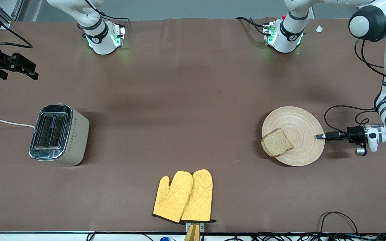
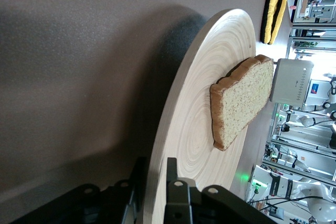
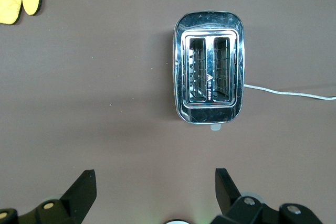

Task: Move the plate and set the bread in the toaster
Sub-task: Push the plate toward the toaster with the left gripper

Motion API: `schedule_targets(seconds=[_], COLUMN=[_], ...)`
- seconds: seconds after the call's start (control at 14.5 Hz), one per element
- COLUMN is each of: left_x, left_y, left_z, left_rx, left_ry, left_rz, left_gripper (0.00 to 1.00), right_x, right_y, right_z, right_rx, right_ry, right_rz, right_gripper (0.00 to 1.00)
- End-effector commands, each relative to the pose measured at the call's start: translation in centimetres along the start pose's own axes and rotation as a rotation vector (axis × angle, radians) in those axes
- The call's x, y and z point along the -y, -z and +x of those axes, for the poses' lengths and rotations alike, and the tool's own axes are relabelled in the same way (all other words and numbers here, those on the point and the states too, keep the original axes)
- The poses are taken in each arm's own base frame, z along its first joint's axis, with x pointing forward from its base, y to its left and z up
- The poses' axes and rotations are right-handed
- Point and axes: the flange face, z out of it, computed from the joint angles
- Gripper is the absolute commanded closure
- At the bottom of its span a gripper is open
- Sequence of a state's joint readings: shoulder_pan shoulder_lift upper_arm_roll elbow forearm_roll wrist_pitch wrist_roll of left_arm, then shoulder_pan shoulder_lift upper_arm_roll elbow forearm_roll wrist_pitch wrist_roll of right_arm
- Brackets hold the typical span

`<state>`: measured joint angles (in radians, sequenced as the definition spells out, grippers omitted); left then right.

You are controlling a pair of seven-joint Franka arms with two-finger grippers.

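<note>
The left gripper (image 1: 320, 136) pinches the wooden plate's (image 1: 302, 127) rim; the bread slice (image 1: 276, 142) lies on it. The right gripper (image 3: 155, 190), spread, hangs above the empty toaster (image 3: 210, 82).

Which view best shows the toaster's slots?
The right wrist view: it looks straight down into both empty slots of the toaster. The front view shows them smaller and at an angle; the left wrist view shows only its side.

Two white, rounded arms are showing in the front view, each base glowing green along the upper edge of the frame. Black bands are ringing the joints and loose black cables are trailing along the arm at the right edge. The left gripper (image 1: 321, 136) and right gripper (image 1: 28, 71) are black, with silver screws dotting their fingers.
</note>
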<state>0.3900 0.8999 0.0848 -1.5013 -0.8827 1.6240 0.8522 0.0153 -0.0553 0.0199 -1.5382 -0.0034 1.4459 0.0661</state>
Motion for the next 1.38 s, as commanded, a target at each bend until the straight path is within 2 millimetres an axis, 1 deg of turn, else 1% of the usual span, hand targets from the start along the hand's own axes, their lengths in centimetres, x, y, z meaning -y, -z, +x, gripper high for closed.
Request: schedule_targets(seconds=[0.0, 0.14, 0.21, 0.28, 0.34, 0.41, 0.48, 0.62, 0.76, 0.9, 1.03, 1.1, 1.17, 1.24, 1.31], left_x=[0.1, -0.2, -0.4, -1.0, -2.4, -3.2, -4.6, -6.2, -9.7, -12.6, -15.9, -17.7, -18.8, -20.1, -21.0], left_y=[-0.1, 0.0, 0.0, -0.6, -1.5, -2.0, -1.8, -1.5, -2.7, -5.0, -8.1, -10.0, -11.8, -14.0, -15.5], left_z=[0.3, 0.4, 0.5, 1.0, 1.9, 2.5, 3.4, 4.2, 5.6, 6.4, 7.2, 7.4, 7.6, 7.7, 7.9], left_rx=[0.004, 0.002, 0.000, 0.005, 0.012, 0.016, 0.013, 0.030, 0.079, 0.111, 0.145, 0.169, 0.186, 0.213, 0.225], left_ry=[-0.023, -0.027, -0.030, -0.049, -0.086, -0.108, -0.147, -0.207, -0.283, -0.310, -0.323, -0.335, -0.344, -0.359, -0.371], left_rz=[-0.001, 0.000, -0.001, -0.010, -0.027, -0.034, -0.028, -0.013, -0.003, -0.030, -0.052, -0.057, -0.063, -0.060, -0.056], left_gripper=[0.93, 0.99, 1.00, 1.00, 1.00, 1.00, 1.00, 1.00, 1.00, 1.00, 1.00, 1.00, 1.00, 1.00, 1.00], right_x=[-0.2, -0.1, -0.1, -0.2, -0.2, -0.3, -0.3, -0.3, -0.3, -0.5, -0.4, -0.4, -0.5, -0.5, -0.5], right_y=[0.0, 0.1, 0.1, 0.1, 0.1, 0.1, 0.0, 0.1, 0.1, 0.1, 0.1, 0.1, 0.1, 0.1, 0.1], right_z=[-0.6, -0.6, -0.6, -0.7, -0.7, -0.6, -0.6, -0.6, -0.6, -0.5, -0.5, -0.5, -0.5, -0.5, -0.5], right_rx=[-0.001, -0.005, -0.002, 0.001, -0.001, -0.004, -0.001, -0.002, -0.004, -0.004, -0.007, -0.007, -0.005, -0.004, -0.004], right_ry=[-0.011, -0.010, -0.011, -0.011, -0.011, -0.011, -0.011, -0.013, -0.013, -0.015, -0.015, -0.013, -0.013, -0.013, -0.013], right_rz=[0.017, 0.017, 0.017, 0.017, 0.017, 0.017, 0.017, 0.017, 0.017, 0.018, 0.018, 0.018, 0.018, 0.018, 0.018], right_gripper=[0.00, 0.00, 0.00, 0.00, 0.00, 0.00, 0.00, 0.00, 0.00, 0.00, 0.00, 0.00, 0.00, 0.00, 0.00])
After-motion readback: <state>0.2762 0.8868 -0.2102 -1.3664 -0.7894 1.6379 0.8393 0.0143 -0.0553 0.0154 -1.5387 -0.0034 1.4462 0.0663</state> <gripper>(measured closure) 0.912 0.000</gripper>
